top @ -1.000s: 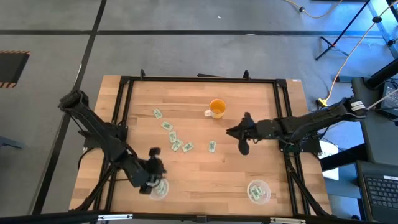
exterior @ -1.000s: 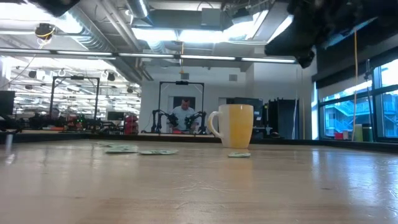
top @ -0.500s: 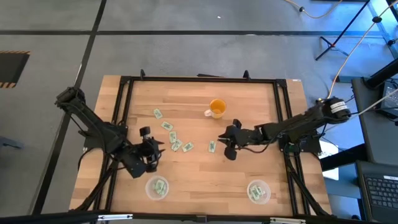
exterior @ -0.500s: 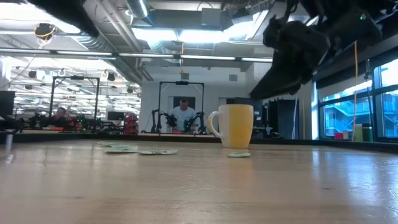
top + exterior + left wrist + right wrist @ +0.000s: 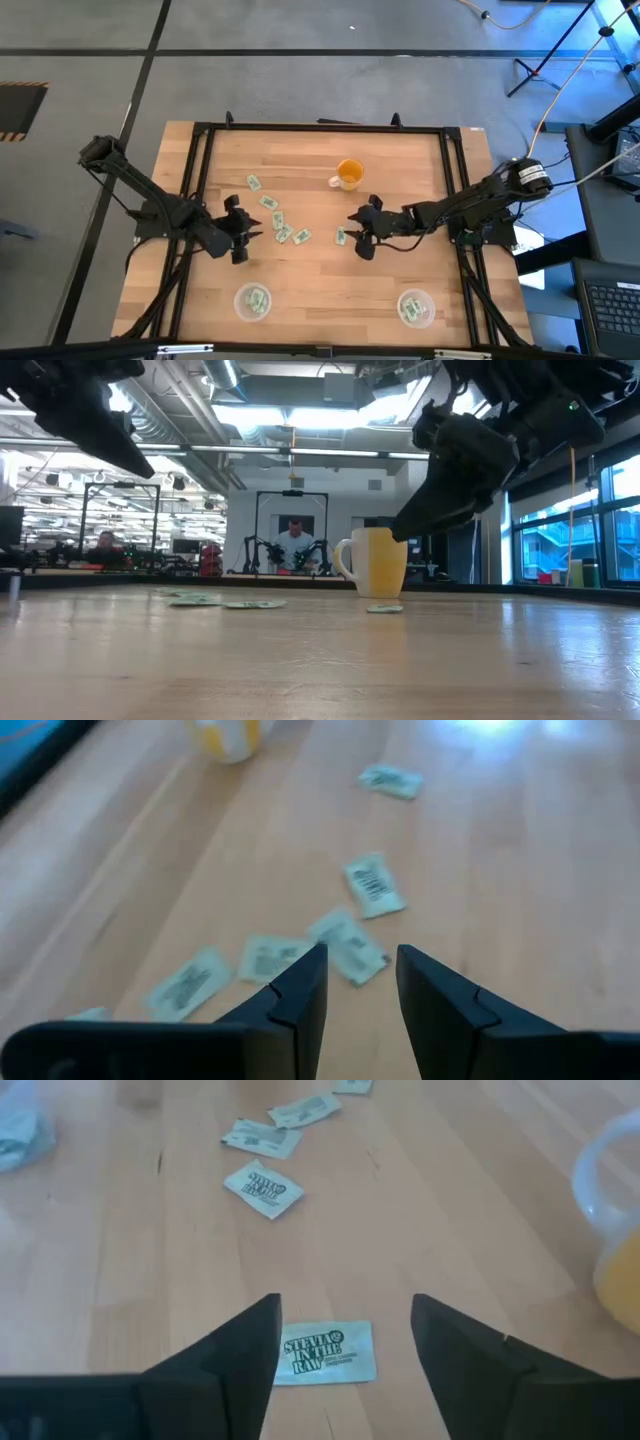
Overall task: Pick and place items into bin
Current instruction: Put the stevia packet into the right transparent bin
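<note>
The step in hand looks like a double pick: each arm lines up over a packet on the desk [image 5: 320, 285]. To do it well, the right tool [image 5: 359, 237] should drop straight down with the lone packet [image 5: 327, 1352] centred between its fingers, which already frame it, and press to the wood before closing, since the packet lies flat and thin. That tool is about half open, holds nothing, and hangs above the desk, the mug [image 5: 348, 174] just beyond. The left tool [image 5: 237, 232] sits beside the cluster of packets [image 5: 283, 232]; its fingers stand a narrow gap apart, empty, aimed at the nearest packet [image 5: 352, 944]. Two bins [image 5: 253, 301] [image 5: 416, 308] at the near edge each already hold packets.
</note>
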You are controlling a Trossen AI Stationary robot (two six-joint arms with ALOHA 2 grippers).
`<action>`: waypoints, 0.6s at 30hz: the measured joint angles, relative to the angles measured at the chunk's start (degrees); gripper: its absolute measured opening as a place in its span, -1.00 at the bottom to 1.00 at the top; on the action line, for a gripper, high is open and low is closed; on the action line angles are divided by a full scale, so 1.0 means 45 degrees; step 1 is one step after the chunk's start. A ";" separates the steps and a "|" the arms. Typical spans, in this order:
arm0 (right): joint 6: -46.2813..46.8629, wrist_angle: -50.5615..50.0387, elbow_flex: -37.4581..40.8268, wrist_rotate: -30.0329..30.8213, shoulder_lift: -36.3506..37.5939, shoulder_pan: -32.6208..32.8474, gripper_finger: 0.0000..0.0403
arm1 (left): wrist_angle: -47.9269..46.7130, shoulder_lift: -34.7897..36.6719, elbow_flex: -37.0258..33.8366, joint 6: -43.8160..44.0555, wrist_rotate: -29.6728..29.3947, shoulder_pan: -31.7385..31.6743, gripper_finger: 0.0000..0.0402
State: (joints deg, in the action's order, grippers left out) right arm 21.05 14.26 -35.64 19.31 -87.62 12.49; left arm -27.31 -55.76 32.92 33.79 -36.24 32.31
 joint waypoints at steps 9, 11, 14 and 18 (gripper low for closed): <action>0.0662 0.0559 -0.0005 0.0078 -0.1179 0.0000 -0.03 | 0.3961 0.1511 -0.2002 -0.2961 0.2193 -0.0916 -0.42; 0.0648 0.0763 -0.0005 0.0078 -0.1544 0.0000 -0.05 | 0.4628 0.1663 -0.2337 -0.3406 0.2653 -0.1144 -0.42; 0.0651 0.1062 -0.0005 0.0102 -0.2104 0.0000 -0.05 | 0.5366 0.1684 -0.2652 -0.3851 0.3084 -0.1454 -0.42; 0.0811 0.1274 -0.0127 0.0112 -0.2775 -0.0020 -0.05 | 0.5362 0.1631 -0.2656 -0.3924 0.3136 -0.1777 -0.42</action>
State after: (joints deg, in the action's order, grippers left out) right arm 24.70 19.99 -36.21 19.81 -100.10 12.40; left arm -3.18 -48.42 20.97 16.13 -22.13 24.32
